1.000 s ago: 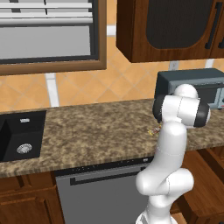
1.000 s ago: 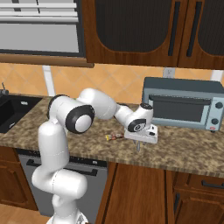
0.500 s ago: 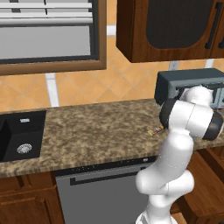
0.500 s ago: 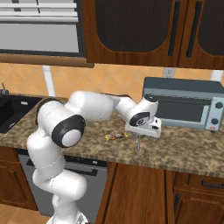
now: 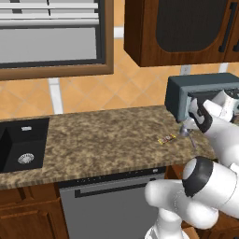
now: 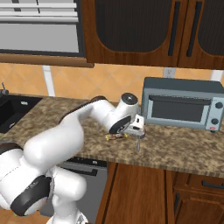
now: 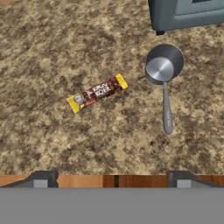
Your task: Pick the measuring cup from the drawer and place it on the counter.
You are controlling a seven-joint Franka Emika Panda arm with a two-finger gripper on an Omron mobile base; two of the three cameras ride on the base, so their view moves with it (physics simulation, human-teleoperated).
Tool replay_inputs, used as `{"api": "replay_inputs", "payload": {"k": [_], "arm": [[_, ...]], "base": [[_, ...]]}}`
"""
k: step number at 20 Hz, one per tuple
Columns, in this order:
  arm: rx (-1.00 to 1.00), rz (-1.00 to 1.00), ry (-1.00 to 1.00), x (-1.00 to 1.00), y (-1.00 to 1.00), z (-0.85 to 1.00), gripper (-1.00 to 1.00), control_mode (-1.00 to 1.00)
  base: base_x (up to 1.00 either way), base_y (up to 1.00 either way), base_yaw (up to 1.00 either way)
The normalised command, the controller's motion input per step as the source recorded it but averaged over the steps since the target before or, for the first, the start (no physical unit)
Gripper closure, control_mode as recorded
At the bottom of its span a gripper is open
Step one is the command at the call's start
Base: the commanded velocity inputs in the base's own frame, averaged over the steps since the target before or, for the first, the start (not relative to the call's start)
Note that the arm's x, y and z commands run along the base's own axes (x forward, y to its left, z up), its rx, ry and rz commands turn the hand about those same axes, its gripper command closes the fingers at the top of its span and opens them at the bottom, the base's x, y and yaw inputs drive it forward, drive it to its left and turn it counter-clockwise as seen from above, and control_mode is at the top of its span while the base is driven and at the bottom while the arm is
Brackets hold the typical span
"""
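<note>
- The brown speckled counter (image 7: pixel 52 140) holds the little grey measuring cup (image 7: pixel 163 65), upright, near a candy bar (image 7: pixel 97 93).
- The claw (image 7: pixel 111 177) is wide apart, holding nothing.

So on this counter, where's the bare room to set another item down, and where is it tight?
The widest bare granite on the counter runs between the black sink and the snack bar. It is crowded near the toaster oven: the measuring cup sits just in front of it, its handle pointing toward the counter edge, with the snack bar beside it. The gripper hangs over that corner.
</note>
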Motion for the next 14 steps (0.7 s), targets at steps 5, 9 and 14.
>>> {"api": "replay_inputs", "payload": {"k": [5,9,14], "arm": [[0.00,0.00,0.00,-0.75,0.99,0.57,-1.00,-1.00],[0.00,0.00,0.01,-0.99,0.72,0.30,-1.00,-1.00],[0.00,0.00,0.00,-0.26,0.45,0.52,-1.00,-1.00]], "base": [[0.00,0.00,0.00],[0.00,0.00,0.00],[0.00,0.00,0.00]]}}
